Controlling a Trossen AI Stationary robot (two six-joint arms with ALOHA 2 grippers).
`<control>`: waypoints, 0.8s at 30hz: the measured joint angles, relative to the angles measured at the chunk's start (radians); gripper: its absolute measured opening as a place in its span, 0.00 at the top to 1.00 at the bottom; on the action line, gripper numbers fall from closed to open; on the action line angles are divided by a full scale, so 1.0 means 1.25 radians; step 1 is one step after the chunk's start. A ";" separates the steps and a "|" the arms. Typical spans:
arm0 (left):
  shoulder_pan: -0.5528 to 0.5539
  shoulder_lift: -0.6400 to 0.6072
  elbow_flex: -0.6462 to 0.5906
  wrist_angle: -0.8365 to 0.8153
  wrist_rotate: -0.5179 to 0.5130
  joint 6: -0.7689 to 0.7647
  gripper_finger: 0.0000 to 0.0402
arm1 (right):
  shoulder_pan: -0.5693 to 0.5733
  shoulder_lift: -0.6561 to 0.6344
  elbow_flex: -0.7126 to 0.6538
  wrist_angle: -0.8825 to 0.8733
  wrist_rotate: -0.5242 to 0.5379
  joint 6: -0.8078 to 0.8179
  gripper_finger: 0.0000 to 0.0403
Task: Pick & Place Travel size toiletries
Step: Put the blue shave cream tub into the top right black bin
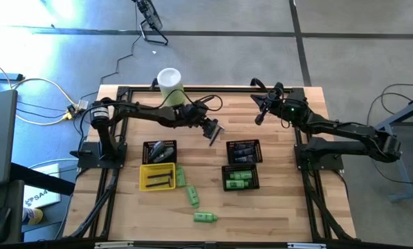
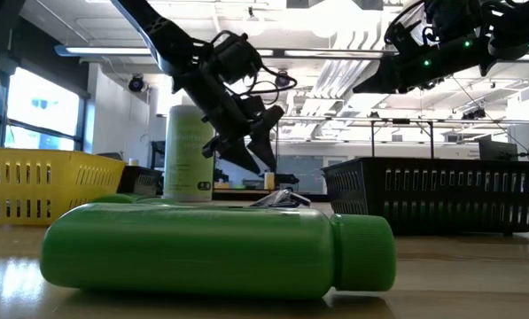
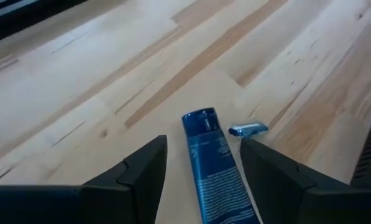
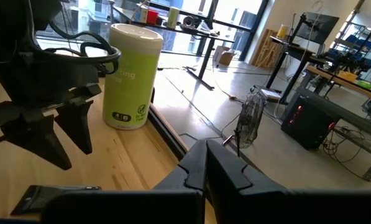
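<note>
Pale wood planks fill your table (image 1: pixel 275 200); your left gripper (image 3: pixel 204 168) hangs above its middle, fingers open above a blue tube (image 3: pixel 211 168), a small blue packet (image 3: pixel 247 129) lying just beside. Your right gripper (image 4: pixel 205 163) waits clenched near the far edge
</note>
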 joint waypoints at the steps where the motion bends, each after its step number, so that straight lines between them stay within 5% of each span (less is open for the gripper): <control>1: 0.000 0.000 0.000 -0.001 0.000 0.000 0.49 | 0.000 0.000 0.000 0.000 0.000 0.000 0.99; 14: 0.000 0.000 0.000 0.002 0.038 0.000 0.27 | 0.000 0.000 0.000 0.000 0.000 0.000 0.99; 24: 0.000 0.003 0.001 0.002 0.058 -0.019 0.25 | 0.000 0.000 0.000 0.000 0.000 0.000 0.99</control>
